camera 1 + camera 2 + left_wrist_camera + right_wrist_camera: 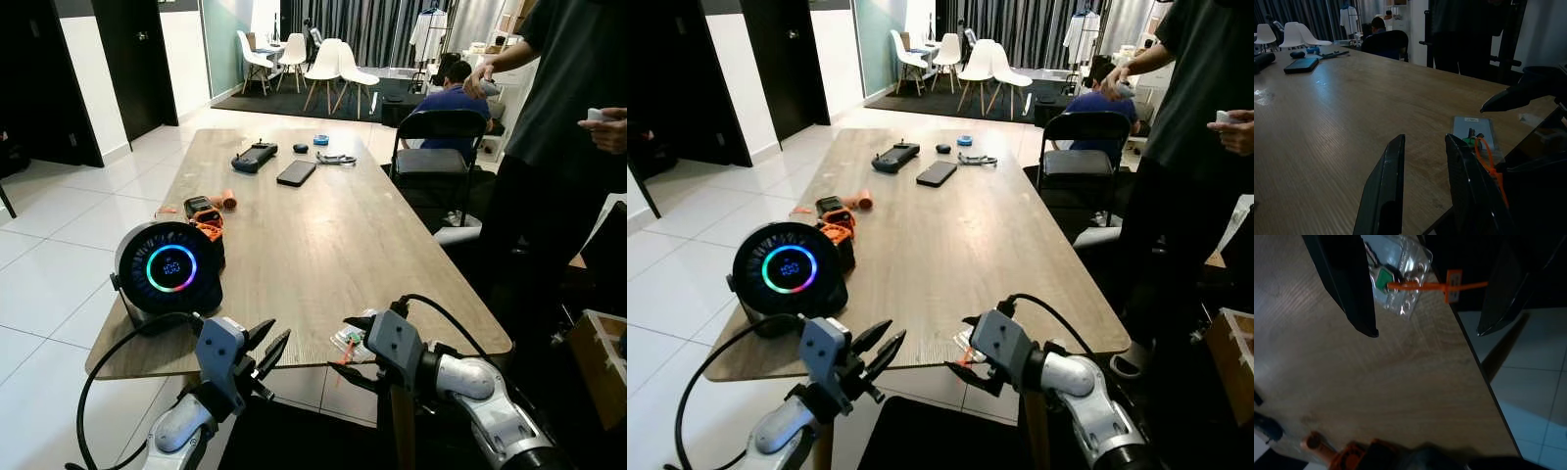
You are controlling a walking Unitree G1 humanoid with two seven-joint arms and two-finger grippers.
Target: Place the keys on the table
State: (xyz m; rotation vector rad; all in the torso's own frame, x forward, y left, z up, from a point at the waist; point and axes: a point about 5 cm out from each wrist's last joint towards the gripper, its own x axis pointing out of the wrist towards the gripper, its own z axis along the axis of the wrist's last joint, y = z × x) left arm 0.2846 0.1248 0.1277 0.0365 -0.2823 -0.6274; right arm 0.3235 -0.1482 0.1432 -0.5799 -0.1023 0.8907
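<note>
**Keys in a clear bag at the near table edge, both grippers open**

The head views show the long wooden table [323, 235] from its near end. On its left part stands a round black device with a glowing ring [168, 266], and behind it lies an orange and black tool [208, 217]. Farther away lie a black phone [296, 172] and a black controller [254, 156]. A person in dark clothes [1200, 117] stands at the right side, next to a black chair [437, 147].

The keys [1396, 279] lie in a clear plastic bag with an orange tag, flat on the table at its near edge. In the head views the bag is small and half hidden behind the right gripper [361, 351]. The right wrist view shows it much better: a green piece inside the plastic, and the orange tag reaching out over the table edge above the white floor tiles [1528, 401]. In this view one finger crosses over the bag and the other hangs beyond the edge, so the fingers are spread wide, and I see no grip on the bag.

The left wrist view shows the bag from the side, lying flat just beyond the left gripper [1425, 181]. Its two fingers are apart with only a moderate gap and hold nothing. In the head views this gripper hangs just before the table edge, left of the bag.
</note>
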